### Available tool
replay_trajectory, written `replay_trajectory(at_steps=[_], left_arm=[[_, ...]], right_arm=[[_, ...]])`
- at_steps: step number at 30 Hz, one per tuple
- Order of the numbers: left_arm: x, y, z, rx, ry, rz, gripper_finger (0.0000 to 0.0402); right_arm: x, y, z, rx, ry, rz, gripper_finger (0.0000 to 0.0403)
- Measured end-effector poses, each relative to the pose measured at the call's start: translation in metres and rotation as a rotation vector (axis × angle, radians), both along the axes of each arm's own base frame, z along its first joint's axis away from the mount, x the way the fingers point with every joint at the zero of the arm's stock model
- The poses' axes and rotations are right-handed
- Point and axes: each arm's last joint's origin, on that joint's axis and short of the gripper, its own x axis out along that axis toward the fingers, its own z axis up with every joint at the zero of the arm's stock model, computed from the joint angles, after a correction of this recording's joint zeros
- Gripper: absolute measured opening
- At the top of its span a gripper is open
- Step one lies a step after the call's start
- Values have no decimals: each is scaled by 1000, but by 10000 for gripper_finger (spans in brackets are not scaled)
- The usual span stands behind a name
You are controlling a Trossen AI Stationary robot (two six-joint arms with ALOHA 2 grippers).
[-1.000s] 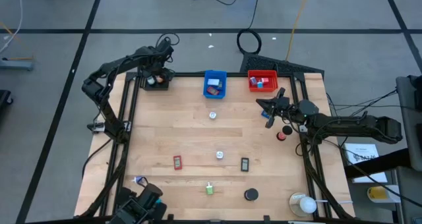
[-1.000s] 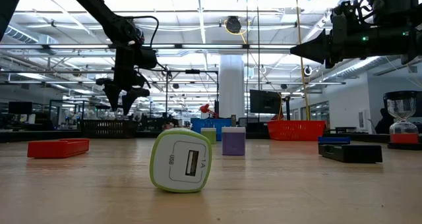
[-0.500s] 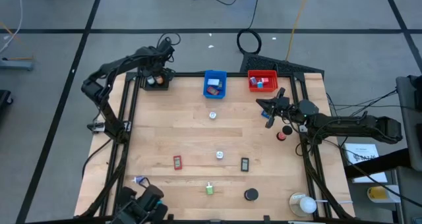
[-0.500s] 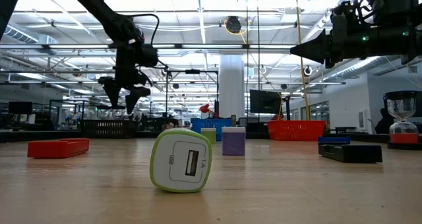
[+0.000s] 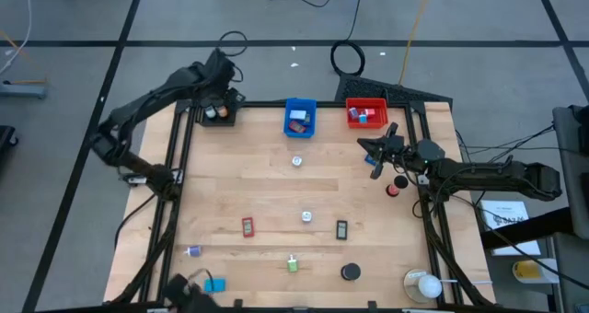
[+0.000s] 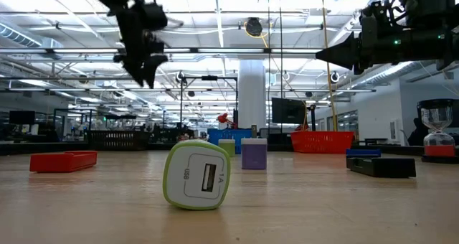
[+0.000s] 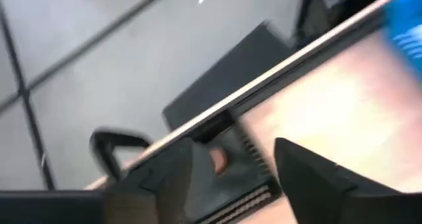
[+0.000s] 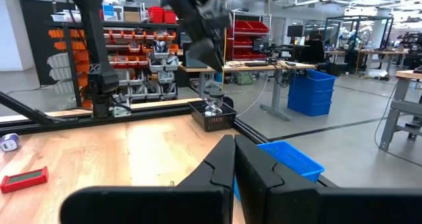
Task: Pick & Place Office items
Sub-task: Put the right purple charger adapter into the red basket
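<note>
Office items: loose pieces lie scattered on the wooden table (image 5: 230,179), all on the operator-ward side of the black bin (image 5: 218,114); none is held.
Left gripper (image 6: 148,75): hangs above the black bin at the far left corner; fingers spread, nothing between them; the wrist view shows the bin's mesh wall below the gap.
White disc (image 5: 297,161): nearest loose piece to the black bin, diagonally out from it toward the table's middle; round, so no long axis to match; probably the left arm's shortest reach.
Blue bin (image 5: 299,117): just along the back edge from the black bin, pieces inside; it stands beside the straight line to the disc rather than across it.
Red block (image 5: 248,226): farther out from the black bin; long axis running toward the back edge.
Black block (image 5: 341,229): farther still, same lie.
Green piece (image 5: 292,265): near the front edge.
Red bin (image 5: 366,113): beyond the blue bin.
Right gripper (image 8: 234,145): well apart from the black bin, fingers pressed together, empty; the red roll (image 5: 393,190) lies near it, likely that arm's pick.
</note>
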Motion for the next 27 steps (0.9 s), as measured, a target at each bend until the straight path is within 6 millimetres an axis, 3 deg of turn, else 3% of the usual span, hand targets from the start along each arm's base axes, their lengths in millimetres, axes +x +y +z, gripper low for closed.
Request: replay_trajectory(at_steps=[3,6,10,14,20,27], left_arm=[[8,-32,10,82,-78,-166,157],[13,-63,7,175,-200,-388,103],[12,-82,-10,150,-344,-513,51],[12,-98,-21,144,-360,-613,10],[23,-128,-63,243,-543,-786,15],[18,-155,-110,329,-760,-862,4]], right_arm=[[0,0,-1,3,16,0,1],[0,0,-1,-15,22,-2,1],[0,0,-1,-22,24,-2,2],[0,0,-1,-8,19,0,4],[0,0,-5,88,23,6,4],[0,0,-1,102,-25,23,4]])
